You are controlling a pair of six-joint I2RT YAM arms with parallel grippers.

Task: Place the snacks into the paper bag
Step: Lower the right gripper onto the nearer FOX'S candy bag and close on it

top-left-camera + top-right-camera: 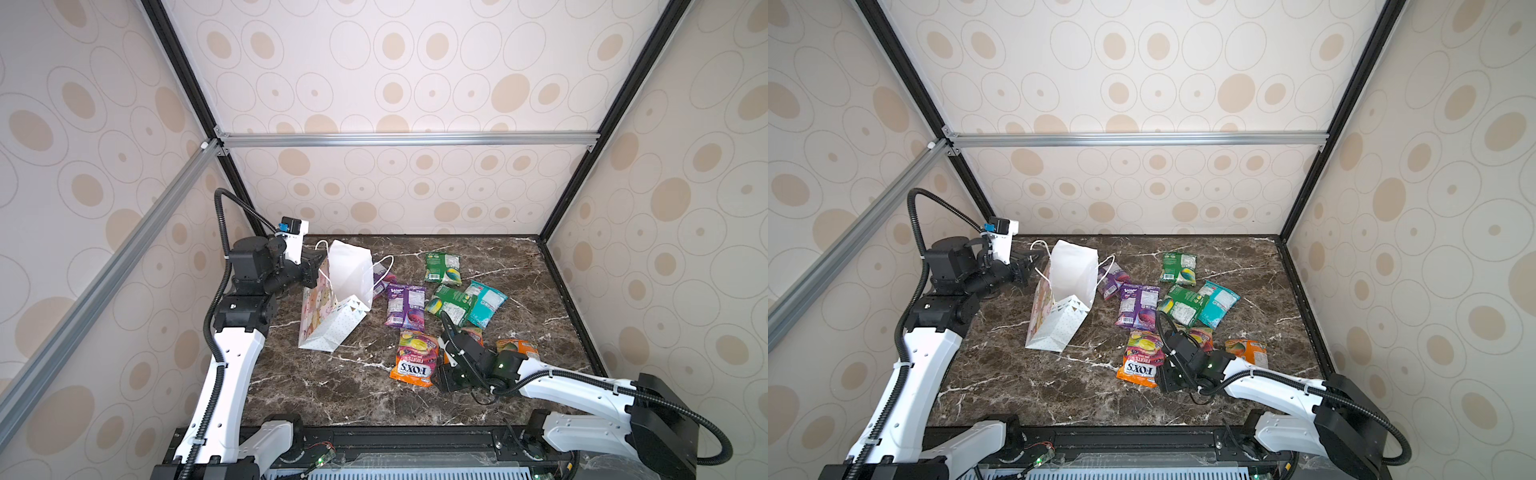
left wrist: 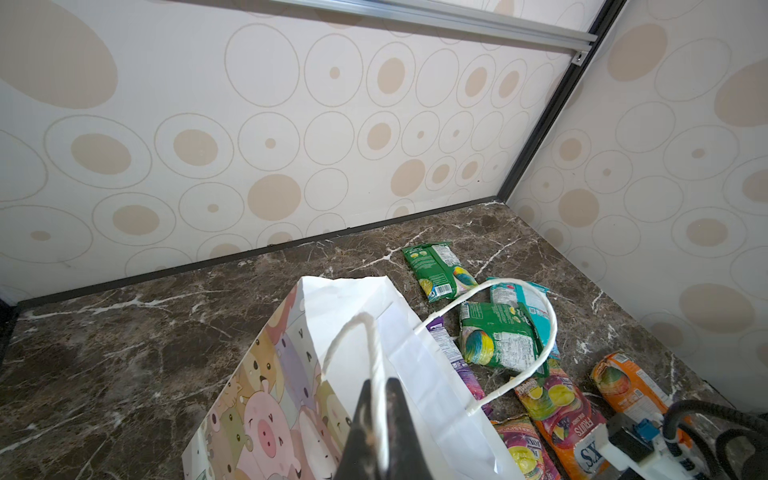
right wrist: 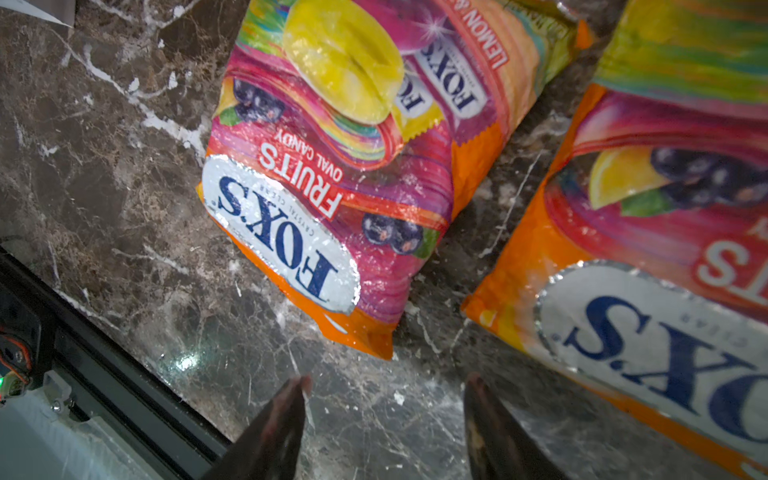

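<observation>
Left gripper (image 2: 379, 388) pinches bag (image 2: 415, 365) cord (image 2: 376, 365); right gripper (image 3: 387, 381), spread, hangs by a light, slick packet (image 3: 332, 174), likely best nipped at its near seam.

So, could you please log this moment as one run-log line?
left hand: shut on cord handle; right hand: open, empty, by FOX'S packet; paper bag: mouth open; snacks: all on table
</observation>
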